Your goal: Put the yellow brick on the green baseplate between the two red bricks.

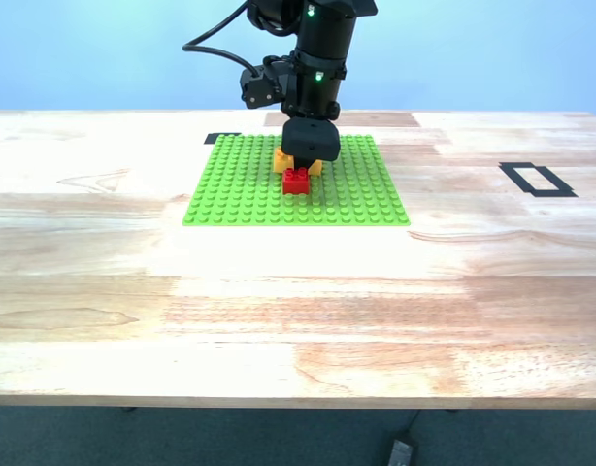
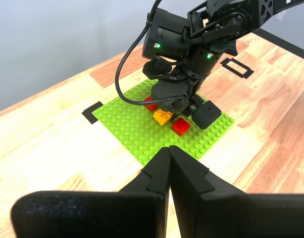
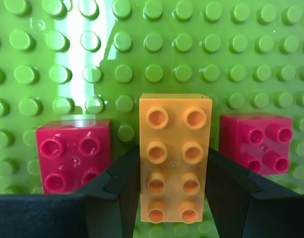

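My second end effector (image 3: 174, 198) pinches the yellow brick (image 3: 175, 156) on the green baseplate (image 3: 191, 49), one of the two red bricks (image 3: 73, 154) flanking each finger; my first end effector (image 2: 169, 171) is pressed together.

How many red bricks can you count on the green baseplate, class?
2. One red brick sits on the green baseplate on one side of the yellow brick, the other red brick on its opposite side, each apart from it.
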Robot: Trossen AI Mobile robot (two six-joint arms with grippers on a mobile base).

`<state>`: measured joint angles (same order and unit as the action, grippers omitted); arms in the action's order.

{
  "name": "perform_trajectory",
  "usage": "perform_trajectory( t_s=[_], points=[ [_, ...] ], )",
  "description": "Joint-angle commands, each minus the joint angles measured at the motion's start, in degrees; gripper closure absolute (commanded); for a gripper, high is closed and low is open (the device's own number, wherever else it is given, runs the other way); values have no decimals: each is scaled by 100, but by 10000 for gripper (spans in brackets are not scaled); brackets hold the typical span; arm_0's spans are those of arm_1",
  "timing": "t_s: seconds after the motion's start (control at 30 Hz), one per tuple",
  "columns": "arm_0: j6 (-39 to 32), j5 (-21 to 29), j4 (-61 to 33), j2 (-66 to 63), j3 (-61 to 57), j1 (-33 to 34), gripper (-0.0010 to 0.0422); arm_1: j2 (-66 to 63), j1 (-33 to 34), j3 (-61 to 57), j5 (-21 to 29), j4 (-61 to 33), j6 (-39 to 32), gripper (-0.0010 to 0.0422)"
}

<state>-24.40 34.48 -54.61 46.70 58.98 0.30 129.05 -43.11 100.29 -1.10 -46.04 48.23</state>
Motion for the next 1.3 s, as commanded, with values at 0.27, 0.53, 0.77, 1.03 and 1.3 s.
perform_trajectory(
  t_s=[0.27,0.53,0.77,1.03,1.3],
  points=[
    [-4,2,15,0,2,-2,412,0,-37,-13,-44,24,2,340],
    [-7,2,15,0,2,-2,412,-17,-39,-13,-24,136,-48,220],
    [-157,2,11,0,2,-2,413,-127,-76,-7,-46,173,-98,207],
    [-155,2,11,0,2,-2,412,-317,-70,68,20,107,-105,207],
    [-153,2,-22,-2,2,-2,412,-675,-37,-35,149,103,-87,217]
  ],
)
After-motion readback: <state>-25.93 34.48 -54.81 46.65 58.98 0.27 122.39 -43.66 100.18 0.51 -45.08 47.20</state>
